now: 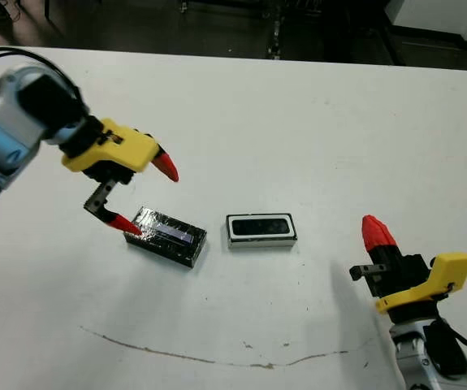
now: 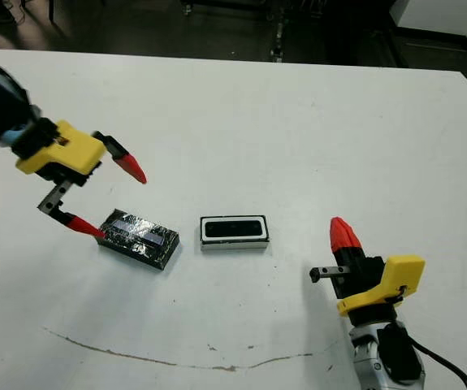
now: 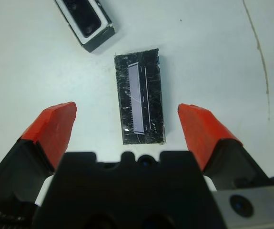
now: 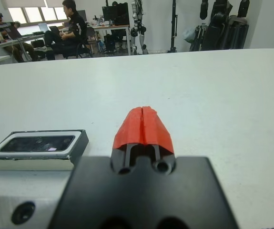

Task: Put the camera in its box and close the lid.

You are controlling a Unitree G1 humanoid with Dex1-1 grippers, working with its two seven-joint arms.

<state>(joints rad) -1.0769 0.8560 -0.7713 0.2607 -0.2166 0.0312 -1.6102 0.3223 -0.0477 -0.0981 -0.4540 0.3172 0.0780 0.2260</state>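
The lid point(image 1: 168, 236), glossy black with a pale stripe, lies flat on the white table left of centre. My left gripper point(image 1: 148, 197) hovers open over its left end, one fingertip close to the lid's corner; the left wrist view shows the lid point(image 3: 139, 102) between the spread fingers point(image 3: 53, 129). Just right of the lid sits the box point(image 1: 231, 231), white-rimmed, with the black camera point(image 1: 261, 227) lying inside it. My right gripper point(image 1: 377, 234) is shut and empty near the front right, apart from the box point(image 4: 32, 164).
A thin brown line point(image 1: 217, 360) curves across the table near its front edge. Dark floor lies beyond the far table edge. In the right wrist view people point(image 4: 72, 28) sit at desks far behind the table.
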